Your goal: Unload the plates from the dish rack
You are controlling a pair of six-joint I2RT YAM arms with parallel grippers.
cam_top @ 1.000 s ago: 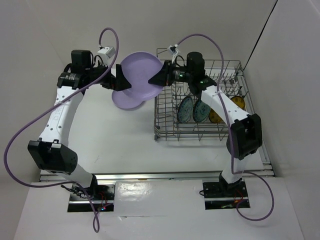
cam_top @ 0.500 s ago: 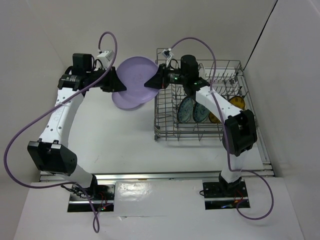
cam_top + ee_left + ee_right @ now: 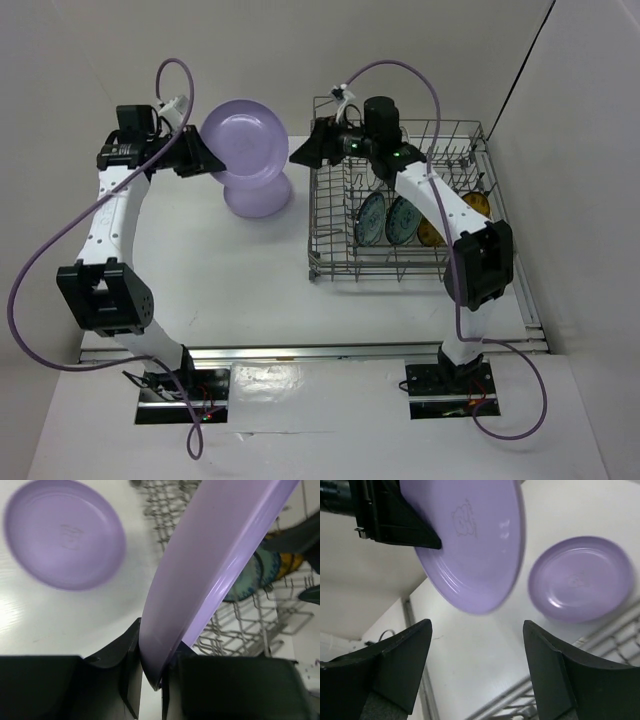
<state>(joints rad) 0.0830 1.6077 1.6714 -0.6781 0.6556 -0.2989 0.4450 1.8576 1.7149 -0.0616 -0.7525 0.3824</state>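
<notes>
1. The left gripper [image 3: 207, 160] is clamped on the rim of a lavender plate [image 3: 243, 138]. It holds the plate raised over the table [image 3: 220, 285], to the left of the dish rack [image 3: 380, 272].
2. In the left wrist view, its fingers [image 3: 117, 680] pinch the plate's edge from both sides. The plate rises from them at a tilt toward the upper right.
3. A second lavender plate [image 3: 262, 198] lies flat on the table just beside the rack's far left corner. From above, the raised plate partly overlaps it. A faint stamp shows at its centre in the left wrist view.
4. The right gripper [image 3: 298, 153] hovers at the rack's far left corner and points toward the raised plate. Its fingers [image 3: 400, 665] are spread wide apart with nothing between them, and a gap separates them from the plate.
5. In the right wrist view, the raised plate faces the camera with the left gripper at its upper left. The second plate lies below it to the right.
6. Two teal plates [image 3: 387, 220] stand on edge side by side between the tines near the rack's middle.
7. Two mustard plates [image 3: 432, 233] stand to their right. One is just beside the teal pair and the other is nearer the rack's right wall.
</notes>
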